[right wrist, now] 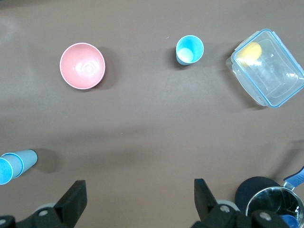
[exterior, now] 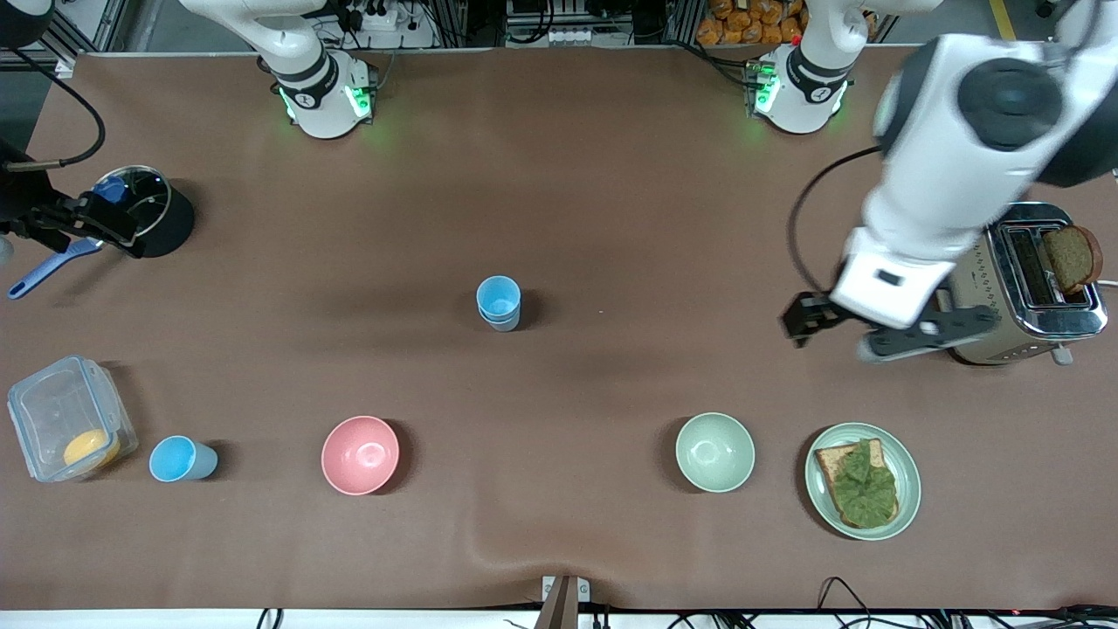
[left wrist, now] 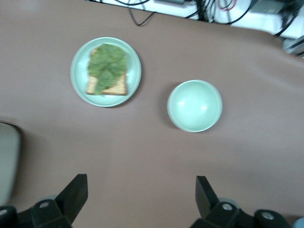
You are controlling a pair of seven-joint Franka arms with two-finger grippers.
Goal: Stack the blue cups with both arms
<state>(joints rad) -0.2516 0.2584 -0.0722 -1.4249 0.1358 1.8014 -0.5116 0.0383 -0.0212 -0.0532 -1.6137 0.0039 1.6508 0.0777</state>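
Observation:
Two blue cups stand nested as a stack (exterior: 499, 303) at the middle of the table; the stack also shows in the right wrist view (right wrist: 14, 165). A single blue cup (exterior: 182, 459) stands upright nearer the front camera, toward the right arm's end, beside a clear container; the right wrist view shows it too (right wrist: 190, 49). My left gripper (exterior: 926, 334) hangs open and empty over the table beside the toaster; the left wrist view (left wrist: 140, 194) shows only bare table between its fingers. My right gripper (exterior: 83, 225) is open and empty by the black pot (right wrist: 138, 197).
A pink bowl (exterior: 360, 454) and a green bowl (exterior: 714, 452) stand near the front edge. A green plate with lettuce-topped toast (exterior: 862, 480) lies beside the green bowl. A toaster (exterior: 1035, 284) holds bread. A clear container (exterior: 65, 428), black pot (exterior: 153, 210) and blue utensil (exterior: 44, 269) are at the right arm's end.

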